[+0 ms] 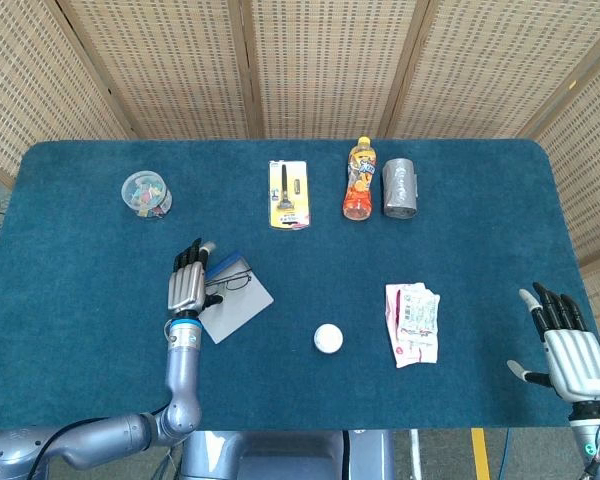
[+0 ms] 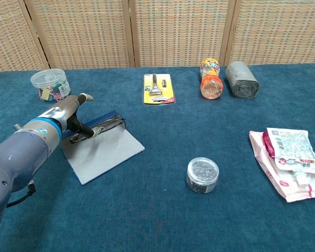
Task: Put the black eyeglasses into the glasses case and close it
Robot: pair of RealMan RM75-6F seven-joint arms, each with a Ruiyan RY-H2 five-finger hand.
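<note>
The glasses case (image 1: pixel 238 307) (image 2: pixel 105 153) lies open at the table's front left, its grey lid flat and its blue tray (image 2: pixel 109 116) on the far side. The black eyeglasses (image 1: pixel 231 282) (image 2: pixel 103 126) lie folded along the blue tray. My left hand (image 1: pixel 186 284) (image 2: pixel 63 116) is at the case's left edge, fingers stretched out with the thumb reaching down to the glasses; the fingers are clear of the frame. My right hand (image 1: pixel 563 345) hangs off the table's front right corner, fingers spread and holding nothing; it shows only in the head view.
A clear jar of clips (image 1: pixel 146 193) (image 2: pixel 50 85) stands at the back left. A yellow razor pack (image 1: pixel 289 194), an orange bottle (image 1: pixel 359 178) and a grey roll (image 1: pixel 400 187) lie along the back. A round tin (image 2: pixel 202 175) and pink packets (image 2: pixel 289 163) sit front right.
</note>
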